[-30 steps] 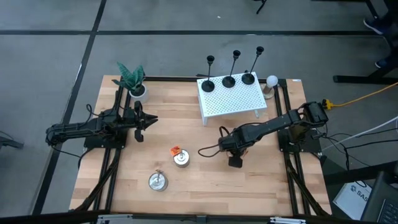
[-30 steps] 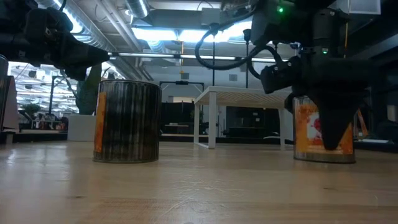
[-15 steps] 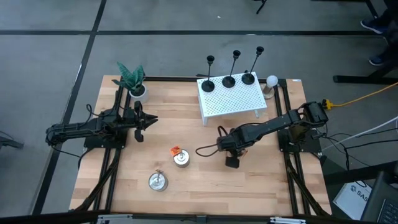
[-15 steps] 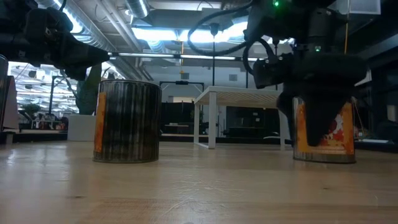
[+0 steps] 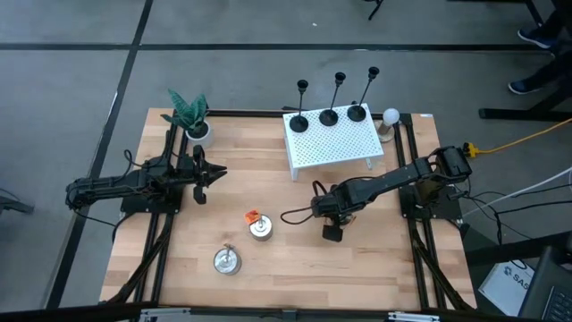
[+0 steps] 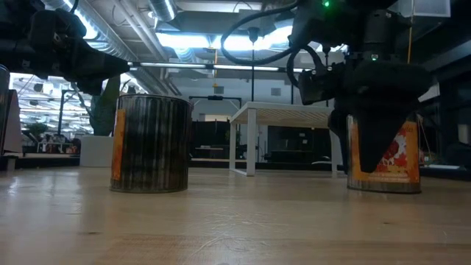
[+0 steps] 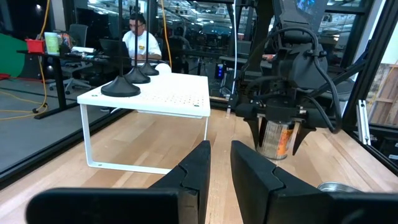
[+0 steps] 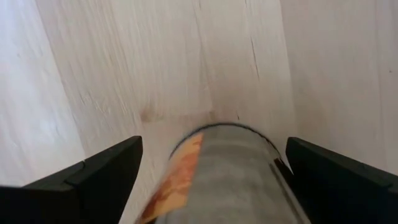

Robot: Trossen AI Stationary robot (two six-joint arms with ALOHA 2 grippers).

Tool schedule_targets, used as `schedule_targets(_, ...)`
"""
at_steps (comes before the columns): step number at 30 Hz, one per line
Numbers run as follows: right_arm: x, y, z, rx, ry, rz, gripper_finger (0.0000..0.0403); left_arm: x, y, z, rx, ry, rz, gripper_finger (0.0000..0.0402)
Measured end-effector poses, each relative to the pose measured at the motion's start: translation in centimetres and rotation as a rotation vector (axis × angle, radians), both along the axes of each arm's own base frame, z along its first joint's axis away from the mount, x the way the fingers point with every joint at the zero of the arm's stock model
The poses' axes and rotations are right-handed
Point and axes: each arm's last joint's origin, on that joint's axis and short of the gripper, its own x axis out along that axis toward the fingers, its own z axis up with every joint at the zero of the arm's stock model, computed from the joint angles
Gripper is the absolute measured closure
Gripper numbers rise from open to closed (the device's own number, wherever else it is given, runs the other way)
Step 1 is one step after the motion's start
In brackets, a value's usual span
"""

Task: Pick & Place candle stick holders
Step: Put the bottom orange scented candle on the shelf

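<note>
Black candle stick holders point(image 5: 329, 114) upright on white rack point(image 5: 335, 148) — right end effector point(image 5: 333, 232) nearer.
Right end effector, fingers spread and empty, points down mid-worktop point(image 5: 295, 259) by an orange-labelled can point(image 6: 383, 151); holders lie beyond it toward the far edge, stems vertical. Left end effector point(image 5: 198, 170), fingers nearly together, empty, waits well apart.

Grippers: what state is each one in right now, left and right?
Left gripper: jaws nearly shut, holding nothing, parked at the table's left side.
Right gripper: jaws open, empty, pointing down over the wooden table.

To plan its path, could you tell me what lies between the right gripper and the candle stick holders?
In the high view, only bare wood and the white perforated stand under the candle stick holders separate them from the right gripper.
</note>
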Motion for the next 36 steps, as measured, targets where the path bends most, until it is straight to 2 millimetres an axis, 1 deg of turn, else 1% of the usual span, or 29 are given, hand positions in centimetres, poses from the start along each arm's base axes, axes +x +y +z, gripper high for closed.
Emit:
schedule_targets(5,-0.36,-0.06,-0.07,-0.002,0.039,0.001,0.0004,0.00,0.00,-0.01,0.000,0.000,0.000,0.0343)
schedule_targets(11,-0.98,0.04,-0.09,0.064,0.114,0.016,0.0004,0.00,0.00,-0.01,0.000,0.000,0.000,0.0343)
schedule_targets(16,-1.00,0.04,-0.09,0.066,0.116,0.021,0.0004,0.00,0.00,0.00,0.000,0.000,0.000,0.0343)
schedule_targets(20,-0.96,-0.03,-0.10,0.035,0.103,0.064,0.0004,0.00,0.00,-0.01,0.000,0.000,0.000,0.0343)
schedule_targets(36,-1.01,-0.07,-0.11,0.031,0.111,0.033,0.0004,0.00,0.00,-0.01,0.000,0.000,0.000,0.0343)
